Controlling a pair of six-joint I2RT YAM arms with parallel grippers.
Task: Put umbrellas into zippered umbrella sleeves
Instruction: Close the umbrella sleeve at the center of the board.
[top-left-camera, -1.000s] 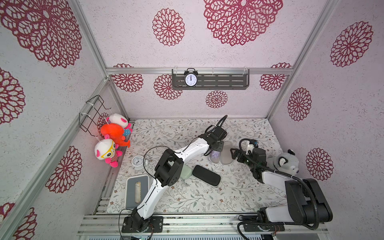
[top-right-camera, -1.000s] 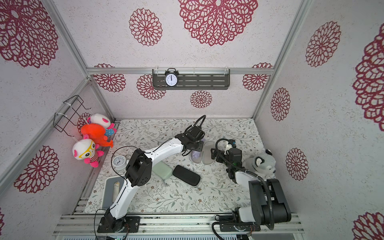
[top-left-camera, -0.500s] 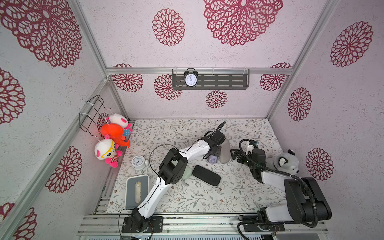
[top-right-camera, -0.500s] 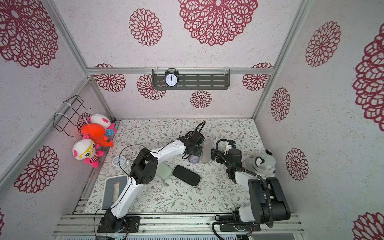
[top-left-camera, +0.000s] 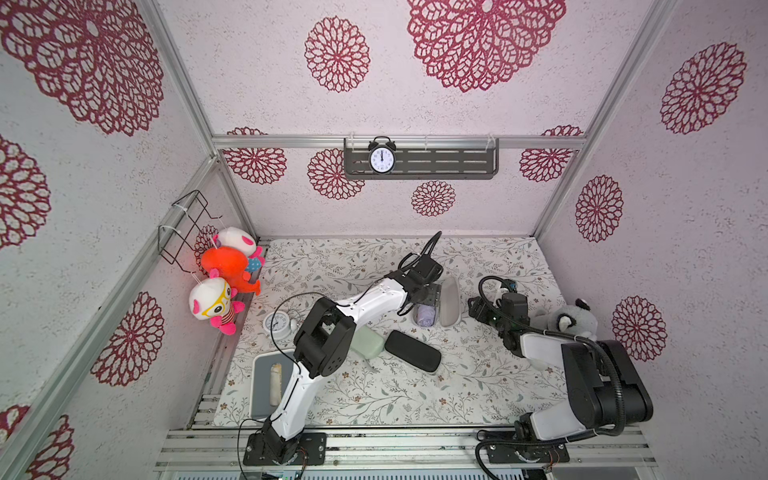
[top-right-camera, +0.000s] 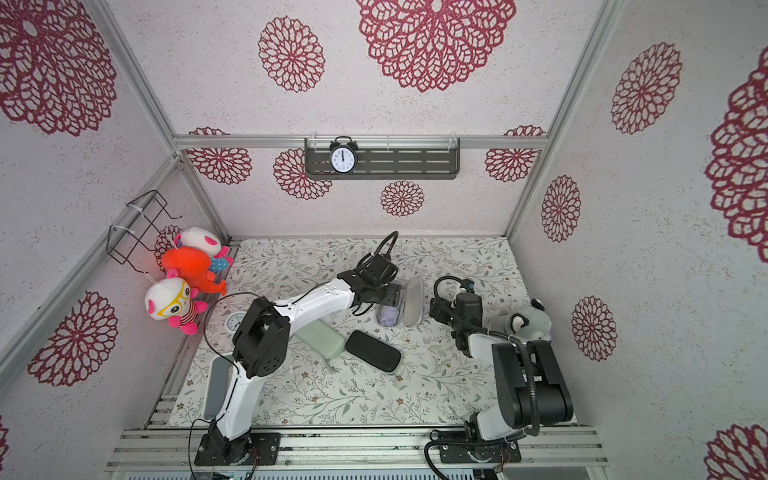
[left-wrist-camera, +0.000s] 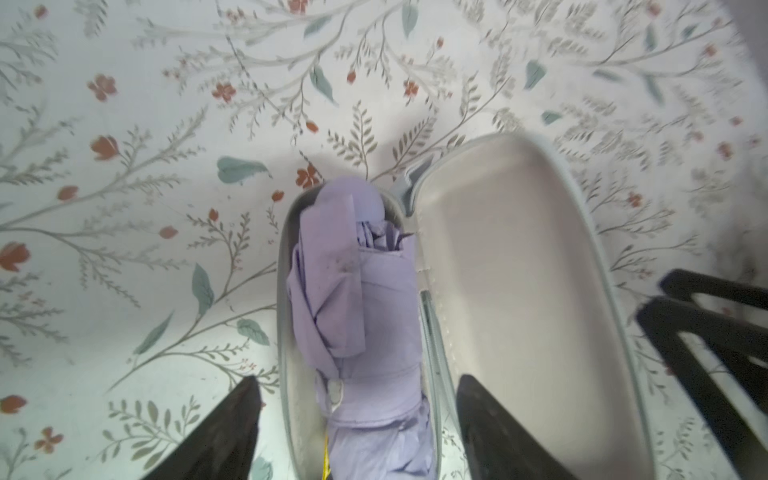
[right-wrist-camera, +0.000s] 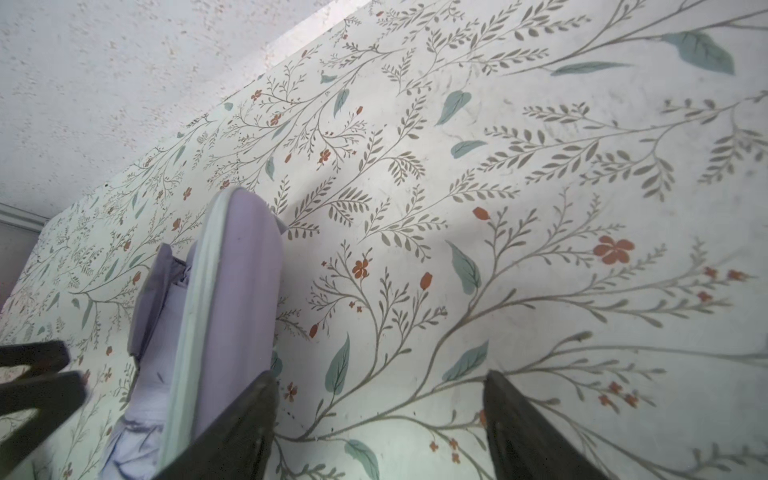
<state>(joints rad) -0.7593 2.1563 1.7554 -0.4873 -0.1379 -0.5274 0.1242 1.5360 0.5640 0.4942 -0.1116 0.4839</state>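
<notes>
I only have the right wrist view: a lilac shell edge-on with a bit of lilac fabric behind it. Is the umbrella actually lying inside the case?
Observer: Yes. In the left wrist view the lilac umbrella lies lengthwise in one half of the open lilac case. The other half's grey lining is bare.
Operator: Is the left tool gripping it?
Observer: No. The left tool is open, with a finger on either side of the umbrella and gaps showing.
Operator: And the other cases?
Observer: In both top views the green case and the black case lie shut, next to each other, nearer the arm bases.
</notes>
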